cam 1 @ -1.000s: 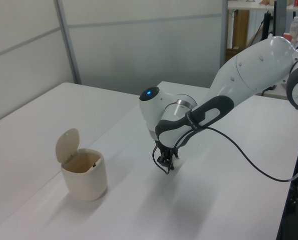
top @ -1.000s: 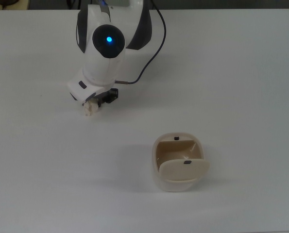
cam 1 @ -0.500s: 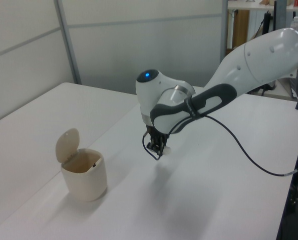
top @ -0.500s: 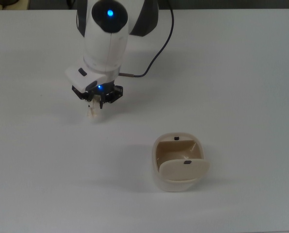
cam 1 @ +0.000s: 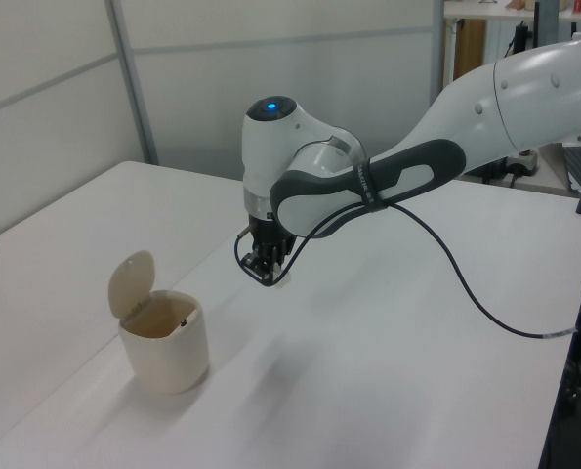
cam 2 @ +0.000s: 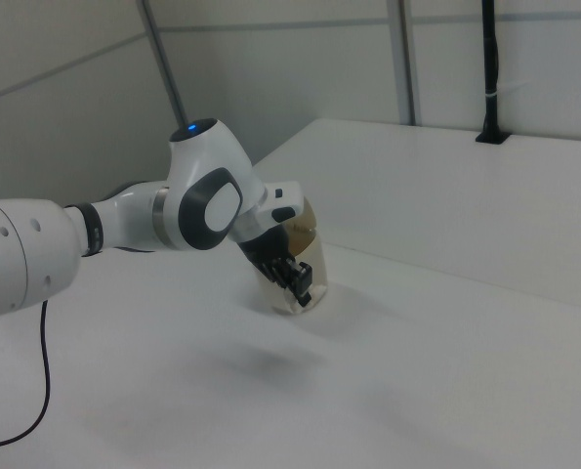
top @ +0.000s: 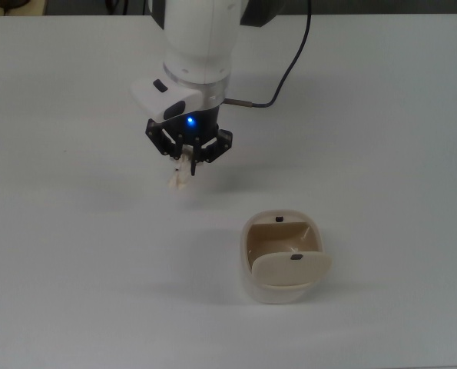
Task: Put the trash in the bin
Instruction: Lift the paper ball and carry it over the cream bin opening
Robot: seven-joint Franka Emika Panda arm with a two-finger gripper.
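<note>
A small off-white wad of trash (top: 179, 175) hangs from my gripper (top: 186, 160), which is shut on it and lifted above the white table. In the left view the gripper (cam 1: 267, 273) sits up and to the right of the bin (cam 1: 164, 340), apart from it. The cream bin (top: 282, 257) stands in the top view's lower right with its flap lid (top: 291, 269) swung open, showing a tan inside. In the right view the gripper (cam 2: 296, 283) is in front of the bin (cam 2: 312, 256) and hides most of it; the trash can just be made out at the fingertips.
The white table (top: 74, 269) spreads all round the bin. A black cable (top: 278, 77) trails from the arm across the top view's upper middle. A wall panel and a metal post (cam 1: 134, 88) stand behind the table in the left view.
The arm has lifted the trash off the table and carried it toward the top view's right, closer to the bin. The bin has not moved.
</note>
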